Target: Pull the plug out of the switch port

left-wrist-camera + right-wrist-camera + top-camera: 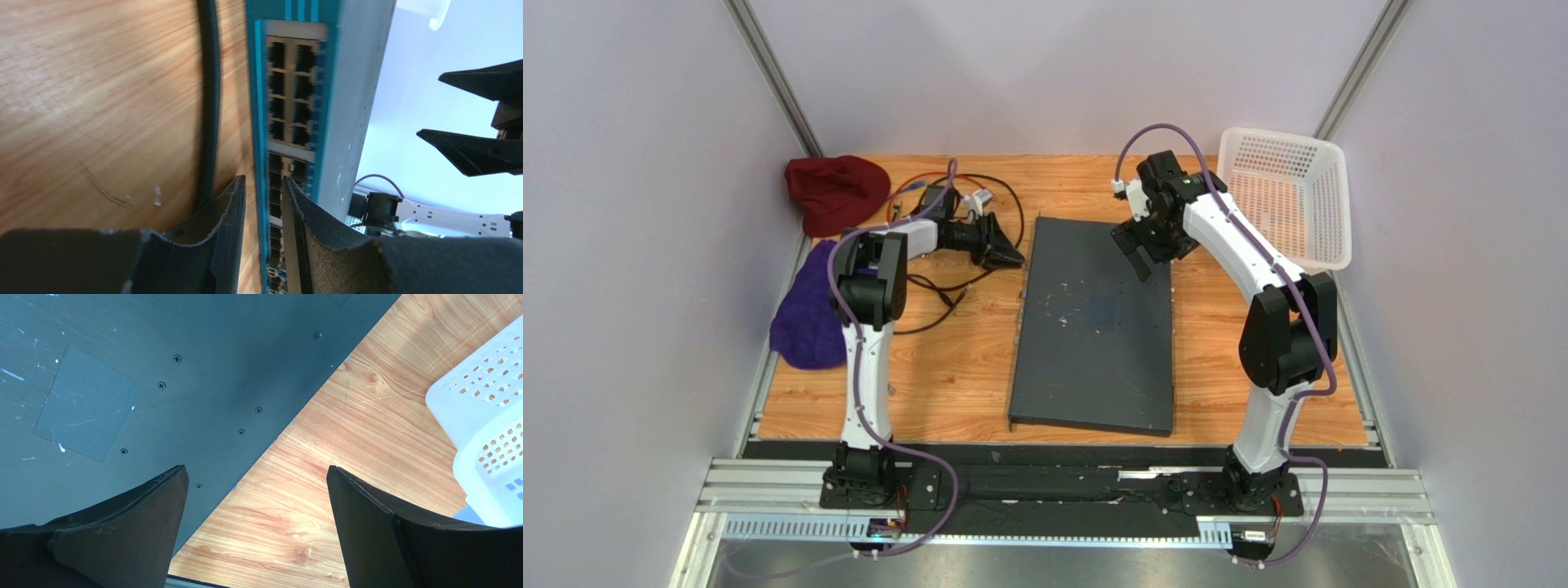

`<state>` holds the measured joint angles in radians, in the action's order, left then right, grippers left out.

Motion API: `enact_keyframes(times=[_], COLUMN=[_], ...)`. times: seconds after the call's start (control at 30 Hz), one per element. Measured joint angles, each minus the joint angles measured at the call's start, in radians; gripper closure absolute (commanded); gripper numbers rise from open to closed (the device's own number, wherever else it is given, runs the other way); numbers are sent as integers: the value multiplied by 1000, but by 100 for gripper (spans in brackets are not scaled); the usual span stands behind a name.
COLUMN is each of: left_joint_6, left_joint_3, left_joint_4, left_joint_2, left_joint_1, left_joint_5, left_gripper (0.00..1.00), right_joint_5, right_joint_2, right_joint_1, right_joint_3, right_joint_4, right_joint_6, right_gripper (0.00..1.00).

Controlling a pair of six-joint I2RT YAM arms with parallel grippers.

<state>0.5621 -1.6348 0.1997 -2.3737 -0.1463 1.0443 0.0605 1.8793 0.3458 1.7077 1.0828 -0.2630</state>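
The switch [1093, 325] is a large dark grey slab lying mid-table. Its port face [293, 92], edged in teal, fills the middle of the left wrist view with rows of sockets. My left gripper [1014, 257] is at the far end of the switch's left edge. In its own view the left gripper [264, 180] has its jaws a narrow gap apart, right at the port face, and nothing shows between them. I cannot make out the plug. A black cable [209, 104] runs along the table beside the ports. My right gripper [1143, 257] [256, 471] hovers wide open over the switch's far right edge.
A white mesh basket [1290, 196] [485, 416] stands at the back right. A dark red cloth [836, 190] and a purple cloth [811, 306] lie at the left edge. Loose black cables [995, 202] loop behind the left arm.
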Motion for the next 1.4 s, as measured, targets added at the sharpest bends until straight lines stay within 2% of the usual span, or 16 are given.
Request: enact_keyframes(times=[0.63,1.0,1.4], left_joint_6=[56,216,226], left_joint_3=[18,49,50], left_joint_4=[-65,-249,-262], left_joint_2=[-18,-53,-54], left_joint_1=[-10,-10,-10], left_joint_5=[23,132,154], left_gripper=[64,65,69], right_joint_5=[10,11,10], right_joint_2=[-5,-5,-5], right_joint_1=[5,11,14], right_joint_3=[-10,-10,-10], right_joint_4=[0,0,0], right_joint_6=[-16,-19,-23], right_gripper=[12,12,12])
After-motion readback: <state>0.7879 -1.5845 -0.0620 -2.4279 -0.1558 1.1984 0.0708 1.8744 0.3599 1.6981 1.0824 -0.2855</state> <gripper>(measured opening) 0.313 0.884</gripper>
